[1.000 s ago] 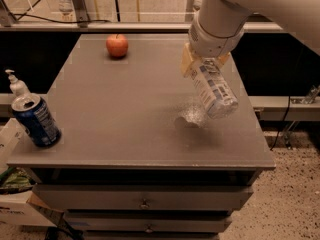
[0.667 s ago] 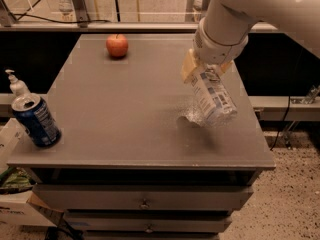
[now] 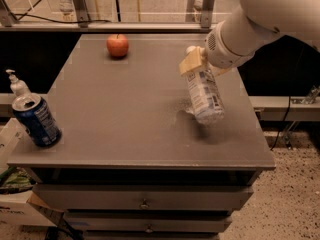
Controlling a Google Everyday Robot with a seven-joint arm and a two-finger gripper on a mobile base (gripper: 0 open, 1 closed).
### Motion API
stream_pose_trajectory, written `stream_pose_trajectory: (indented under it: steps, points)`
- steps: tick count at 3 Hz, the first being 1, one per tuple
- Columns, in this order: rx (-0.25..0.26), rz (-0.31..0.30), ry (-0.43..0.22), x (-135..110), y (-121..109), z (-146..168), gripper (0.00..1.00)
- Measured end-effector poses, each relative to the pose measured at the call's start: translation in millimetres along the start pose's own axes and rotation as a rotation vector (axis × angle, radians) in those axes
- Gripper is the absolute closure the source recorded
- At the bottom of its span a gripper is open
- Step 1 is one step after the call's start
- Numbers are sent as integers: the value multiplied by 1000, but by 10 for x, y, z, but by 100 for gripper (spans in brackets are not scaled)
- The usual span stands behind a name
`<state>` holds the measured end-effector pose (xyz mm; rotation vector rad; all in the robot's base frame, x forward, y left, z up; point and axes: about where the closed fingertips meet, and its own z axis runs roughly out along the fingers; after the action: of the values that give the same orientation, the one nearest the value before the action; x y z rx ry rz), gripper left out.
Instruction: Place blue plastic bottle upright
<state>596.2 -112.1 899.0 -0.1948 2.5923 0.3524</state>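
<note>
Blue plastic bottle [image 3: 204, 96]: tilted beneath the fingers [image 3: 189, 64], not yet upright.
Gripper [image 3: 195, 66]: clenched round its neck.
To do: straighten, release.

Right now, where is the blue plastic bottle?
In the camera view, the blue plastic bottle hangs tilted in the gripper over the table's right side, right of the red apple.

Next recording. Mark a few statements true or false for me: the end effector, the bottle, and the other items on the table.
1. The end effector grips the blue plastic bottle near its cap, over the right side of the table. True.
2. The bottle stands upright. False: it is tilted, with the cap end leaning left.
3. The apple sits near the table's far edge. True.
4. The blue can lies on its side. False: it stands upright at the front left corner.
</note>
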Motion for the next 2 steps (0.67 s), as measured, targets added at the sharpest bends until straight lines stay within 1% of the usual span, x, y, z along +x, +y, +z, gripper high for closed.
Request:
stream_pose_trajectory:
  steps: [1, 2]
  points:
    - [-89, 20, -136, -315, -16, -44, 100]
    - [-195, 14, -265, -531, 14, -69, 100]
